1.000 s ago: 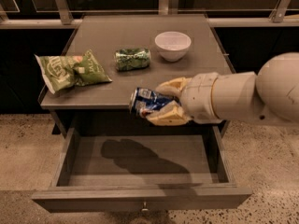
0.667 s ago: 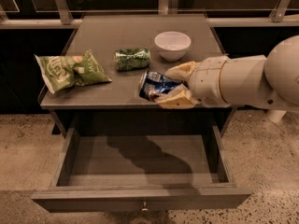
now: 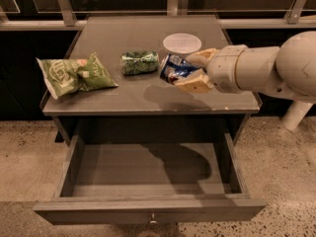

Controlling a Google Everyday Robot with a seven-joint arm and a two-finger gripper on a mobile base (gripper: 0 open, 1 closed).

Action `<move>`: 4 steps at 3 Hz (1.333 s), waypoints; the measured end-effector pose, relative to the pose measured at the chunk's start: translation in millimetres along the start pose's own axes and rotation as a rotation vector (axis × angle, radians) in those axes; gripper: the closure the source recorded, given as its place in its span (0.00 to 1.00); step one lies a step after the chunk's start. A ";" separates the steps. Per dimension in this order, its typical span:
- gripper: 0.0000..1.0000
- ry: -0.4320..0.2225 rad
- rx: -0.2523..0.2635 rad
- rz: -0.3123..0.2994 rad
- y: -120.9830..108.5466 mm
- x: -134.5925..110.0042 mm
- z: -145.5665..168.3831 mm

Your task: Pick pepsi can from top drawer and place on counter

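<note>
Compared with a second ago, pepsi can (image 3: pixel 173 67) sits higher in the frame and a little further right; then it hung over the front edge of the counter (image 3: pixel 113 33), above the open drawer (image 3: pixel 148 209); now it is over mid-counter, well inside that edge; arm enters from the right of the frame as before, reaching less far in.

Gripper (image 3: pixel 185 72) at frame centre-right; jaws pinch the pepsi can, one tan finger above its right end, one below; can lies tilted on its side, silver end toward the left.

Neighbours: green can (image 3: pixel 139 62) just beside it on the left, lying flat; bowl (image 3: pixel 182 42) just above it in the frame; chip bag (image 3: pixel 74 74) at left, well apart.

Drawer fills the lower frame, pulled out; only the arm's shadow shows on its floor; knob (image 3: pixel 153 218) at bottom centre.

Shadow falls on the counter below the can and apart from it; judgement: can is off the surface, not yet set down.

Meaning for the task: pick is done and the carry looks nearly done; what remains is to lower and release.

Risks, as judgement: can held sideways may roll on the glossy top once freed; green can and bowl are close, so the descent wants the bare patch toward the front edge.
</note>
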State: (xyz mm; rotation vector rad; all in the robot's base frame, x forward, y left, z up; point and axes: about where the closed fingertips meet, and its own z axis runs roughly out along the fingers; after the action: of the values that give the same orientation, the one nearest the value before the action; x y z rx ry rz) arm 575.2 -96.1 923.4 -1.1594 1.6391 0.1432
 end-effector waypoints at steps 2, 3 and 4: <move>1.00 0.032 -0.011 0.059 -17.5 37.7 37.5; 0.81 0.033 -0.014 0.059 -17.1 37.9 39.6; 0.58 0.033 -0.014 0.059 -17.1 37.8 39.6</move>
State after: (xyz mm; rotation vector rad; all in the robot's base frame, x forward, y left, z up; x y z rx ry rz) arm 616.3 -103.9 884.1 -1.1300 1.7050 0.1740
